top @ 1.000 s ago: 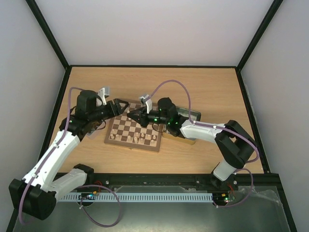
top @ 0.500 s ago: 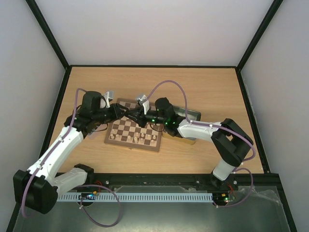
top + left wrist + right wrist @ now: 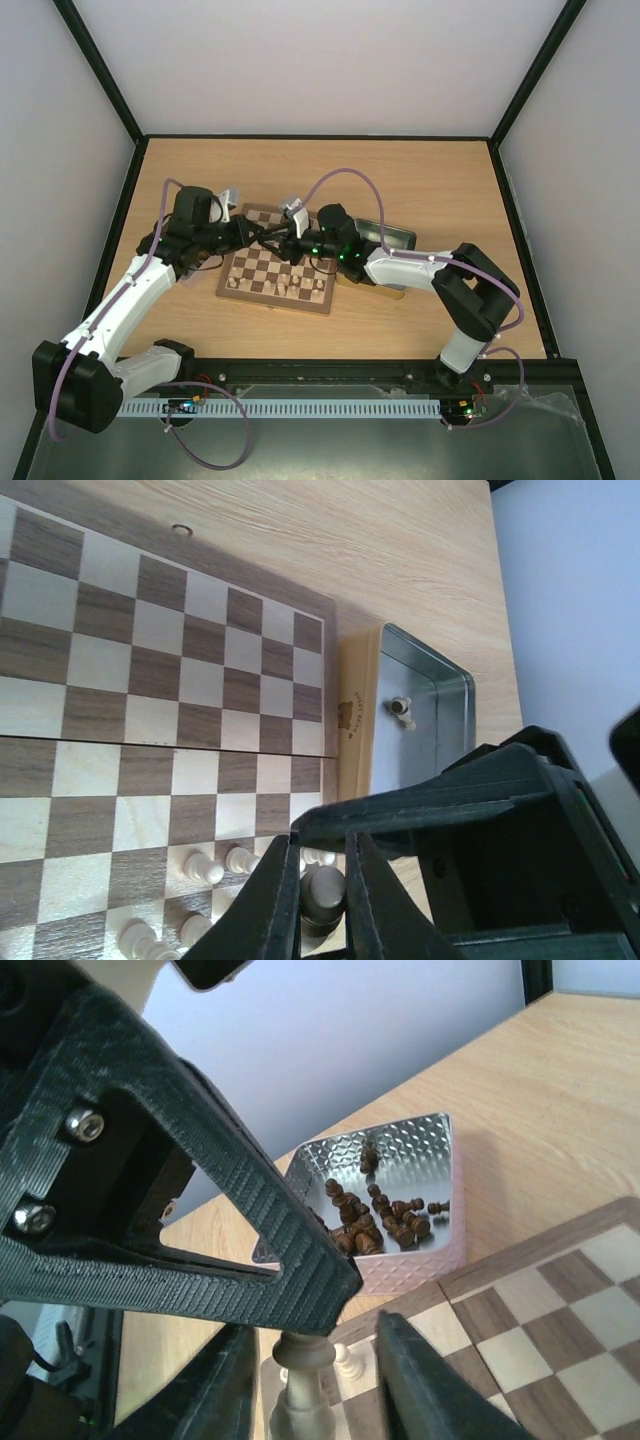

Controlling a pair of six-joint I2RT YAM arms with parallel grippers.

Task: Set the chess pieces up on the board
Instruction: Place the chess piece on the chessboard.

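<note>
Both arms have drawn together over the board; left gripper (image 3: 322,865) pinches a pale piece (image 3: 322,895), right gripper's (image 3: 315,1360) jaws stand apart, so clear them before lifting.

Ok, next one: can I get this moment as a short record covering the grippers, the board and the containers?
left gripper: shut on a pale chess piece, over the board
right gripper: open, fingers either side of that same piece
board: a few pale pieces standing near one edge, most squares bare
silver tray: holds a heap of dark pieces
tin: beside the board, one spare pale piece lying inside
stage: looks like a hand-over between the grippers
</note>
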